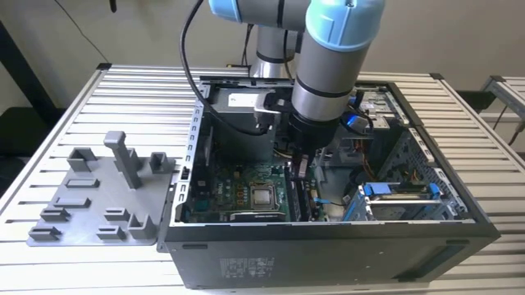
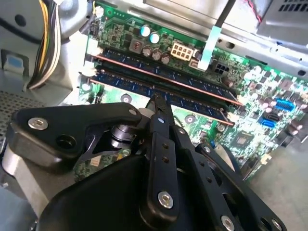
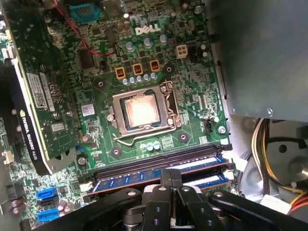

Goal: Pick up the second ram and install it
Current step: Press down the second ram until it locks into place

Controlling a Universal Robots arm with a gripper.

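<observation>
You see the black two-finger gripper (image 2: pixel 156 103) lowered into the open black computer case (image 1: pixel 328 246), fingers pressed together on the top edge of the second blue RAM stick (image 2: pixel 159 89), which sits in its motherboard slot beside the first stick (image 2: pixel 163 72).

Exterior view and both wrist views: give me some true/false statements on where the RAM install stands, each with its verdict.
1. The gripper is inside the open computer case. True.
2. The grey plastic fixture lies inside the case. False: it lies on the slatted table, at the exterior view's left of the case.
3. RAM modules sit in the motherboard slots, as both wrist views show. True.
4. A cooler covers the CPU. False: its metal top is bare in the socket.
5. The gripper hovers over the graphics card. False: it is at the RAM slots.
</observation>
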